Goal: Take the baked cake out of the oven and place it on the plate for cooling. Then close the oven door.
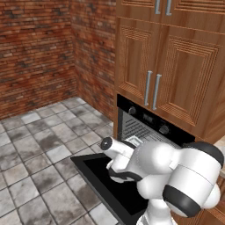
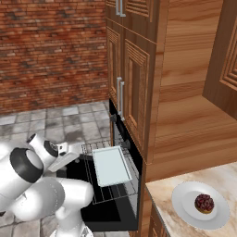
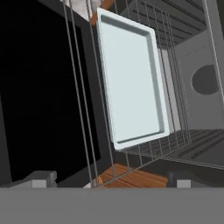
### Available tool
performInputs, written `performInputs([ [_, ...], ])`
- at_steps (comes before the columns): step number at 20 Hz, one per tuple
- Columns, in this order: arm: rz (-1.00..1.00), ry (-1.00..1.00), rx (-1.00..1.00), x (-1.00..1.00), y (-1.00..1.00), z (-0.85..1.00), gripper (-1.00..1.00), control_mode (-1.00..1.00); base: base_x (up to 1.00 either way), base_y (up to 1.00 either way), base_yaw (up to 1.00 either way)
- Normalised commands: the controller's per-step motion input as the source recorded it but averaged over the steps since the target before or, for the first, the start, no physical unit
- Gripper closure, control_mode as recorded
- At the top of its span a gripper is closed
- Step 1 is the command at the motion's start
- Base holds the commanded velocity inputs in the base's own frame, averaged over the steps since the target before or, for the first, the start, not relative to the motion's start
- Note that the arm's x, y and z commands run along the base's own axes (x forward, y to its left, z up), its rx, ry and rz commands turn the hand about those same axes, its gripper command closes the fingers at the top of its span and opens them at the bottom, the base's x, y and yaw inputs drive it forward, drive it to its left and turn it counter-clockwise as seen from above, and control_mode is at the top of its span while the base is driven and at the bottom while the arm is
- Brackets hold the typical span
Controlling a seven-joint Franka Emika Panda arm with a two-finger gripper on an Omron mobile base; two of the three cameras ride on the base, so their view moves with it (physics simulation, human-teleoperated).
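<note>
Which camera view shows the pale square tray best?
The hand view: the pale whitish square flat tray is seen whole, close, lying on the pulled-out wire rack. The right base view shows it smaller. The left base view shows a corner behind the arm.

No readable text, label, brand, number or sign is seen anywhere in the kitchen. The small display on the control panel of the oven (image 1: 147,117), set between its two knobs, is too small and blurred for any characters to be made out. No markings are carried by the pale tray (image 3: 131,78), the plate (image 2: 200,204) or the wooden cabinet doors (image 1: 167,66).
</note>
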Motion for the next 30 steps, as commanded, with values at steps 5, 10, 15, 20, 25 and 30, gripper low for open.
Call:
performInputs([
  [5, 0.05, 0.0, 0.0, 0.02, -0.05, -0.11, -1.0, -1.0, 0.0, 0.0, 0.0],
  [10, 0.0, 0.0, 0.0, 0.04, 0.0, -0.1, -1.0, -1.0, 0.0, 0.0, 0.0],
  [15, 0.0, 0.0, 0.0, 0.07, 0.0, -0.02, -1.0, -1.0, 0.0, 0.0, 0.0],
  [20, 0.0, 0.0, 0.0, 0.0, 0.0, -0.04, -1.0, -1.0, 0.0, 0.0, 0.0],
  [25, 0.0, 0.0, 0.0, 0.03, 0.0, 0.0, -1.0, -1.0, 0.0, 0.0, 0.0],
  [30, 0.0, 0.0, 0.0, 0.04, -0.05, -0.09, -1.0, -1.0, 0.0, 0.0, 0.0],
])
